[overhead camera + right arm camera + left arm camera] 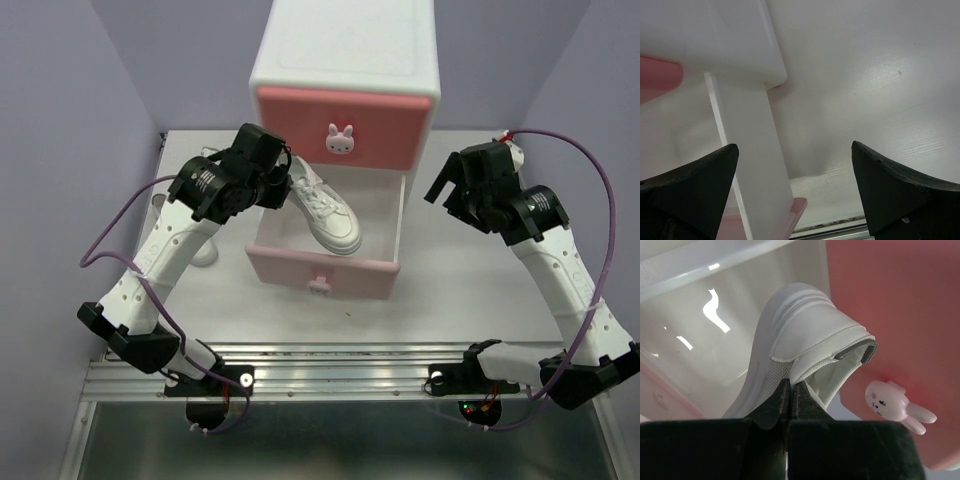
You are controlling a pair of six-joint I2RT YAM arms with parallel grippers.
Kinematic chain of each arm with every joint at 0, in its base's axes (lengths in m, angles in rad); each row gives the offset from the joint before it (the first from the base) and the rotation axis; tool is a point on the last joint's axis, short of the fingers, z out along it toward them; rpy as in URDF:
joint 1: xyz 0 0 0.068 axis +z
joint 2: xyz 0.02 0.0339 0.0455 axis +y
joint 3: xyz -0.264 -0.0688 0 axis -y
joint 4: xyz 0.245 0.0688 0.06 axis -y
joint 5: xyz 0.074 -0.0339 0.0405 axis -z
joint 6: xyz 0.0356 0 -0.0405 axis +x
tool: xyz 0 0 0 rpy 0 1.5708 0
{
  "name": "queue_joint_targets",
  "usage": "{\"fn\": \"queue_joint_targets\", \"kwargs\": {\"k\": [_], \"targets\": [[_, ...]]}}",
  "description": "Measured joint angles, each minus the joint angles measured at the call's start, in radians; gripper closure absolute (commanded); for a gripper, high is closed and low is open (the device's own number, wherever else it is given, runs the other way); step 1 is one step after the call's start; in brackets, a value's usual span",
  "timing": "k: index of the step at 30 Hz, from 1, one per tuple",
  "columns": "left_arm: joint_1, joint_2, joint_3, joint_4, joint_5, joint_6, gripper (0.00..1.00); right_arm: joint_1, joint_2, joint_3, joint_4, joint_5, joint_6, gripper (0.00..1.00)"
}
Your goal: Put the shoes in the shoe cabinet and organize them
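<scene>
While the left gripper (791, 390) clamps shut on the heel collar of a white sneaker (325, 210) slanting into the open lower drawer (322, 272) of the shoe cabinet (345, 60), the right gripper (445, 188) hangs spread wide and empty beside it.

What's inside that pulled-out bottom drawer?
One white sneaker, its heel pinched by the left arm's jaws. The rest of the lower drawer that shows looks bare. Its back part is hidden under the upper drawer, so anything there cannot be seen.
</scene>
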Motion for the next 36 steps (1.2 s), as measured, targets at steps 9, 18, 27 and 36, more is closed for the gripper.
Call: {"fn": "queue_joint_targets", "kwargs": {"k": [9, 18, 27, 36], "targets": [[-0.025, 0.030, -0.052, 0.073, 0.008, -0.013, 1.00, 0.000, 0.002, 0.019, -0.014, -0.004, -0.042, 0.00], [-0.026, 0.119, -0.056, 0.103, 0.020, -0.003, 1.00, 0.000, 0.002, 0.021, -0.033, -0.003, -0.034, 0.00], [-0.025, 0.098, -0.259, 0.279, 0.018, 0.068, 1.00, 0.000, -0.007, 0.024, -0.061, -0.005, -0.026, 0.00], [-0.025, 0.082, -0.400, 0.466, 0.021, 0.257, 1.00, 0.000, -0.011, 0.024, -0.060, -0.018, -0.027, 0.00]]}}
